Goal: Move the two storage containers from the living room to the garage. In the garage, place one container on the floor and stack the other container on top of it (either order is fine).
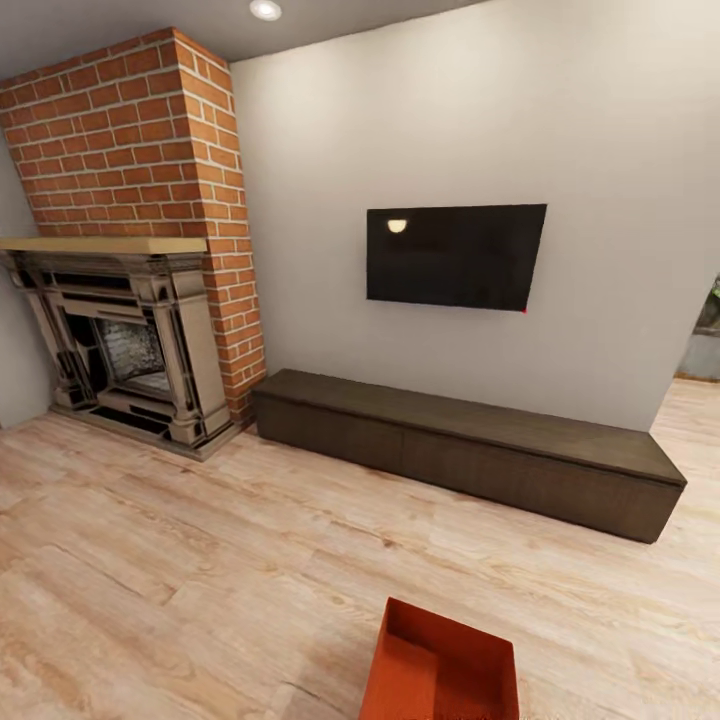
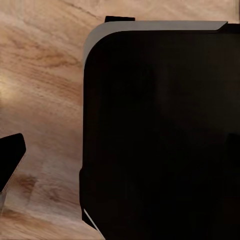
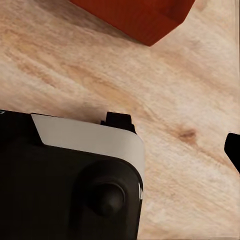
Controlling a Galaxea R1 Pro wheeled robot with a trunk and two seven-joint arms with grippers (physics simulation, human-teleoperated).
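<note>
One orange-red storage container (image 1: 440, 665) sits lidless on the light wood-plank floor (image 1: 150, 560) of the living room, at the bottom middle of the head view. Its corner (image 3: 137, 17) also shows in the right wrist view, a short way off from the arm. The other container is out of view. A black fingertip (image 2: 11, 159) of my left gripper hangs over bare planks, with nothing held. A black fingertip (image 3: 233, 150) of my right gripper stands at the picture's edge, also with nothing held. Both sets of fingers look spread wide.
A long dark low cabinet (image 1: 470, 450) runs along the white wall under a black TV (image 1: 455, 257). A red brick column (image 1: 215, 200) and a fireplace (image 1: 125, 340) stand at the left. My dark base (image 2: 160, 135) sits below both wrists. The floor continues past the wall's right end (image 1: 695, 420).
</note>
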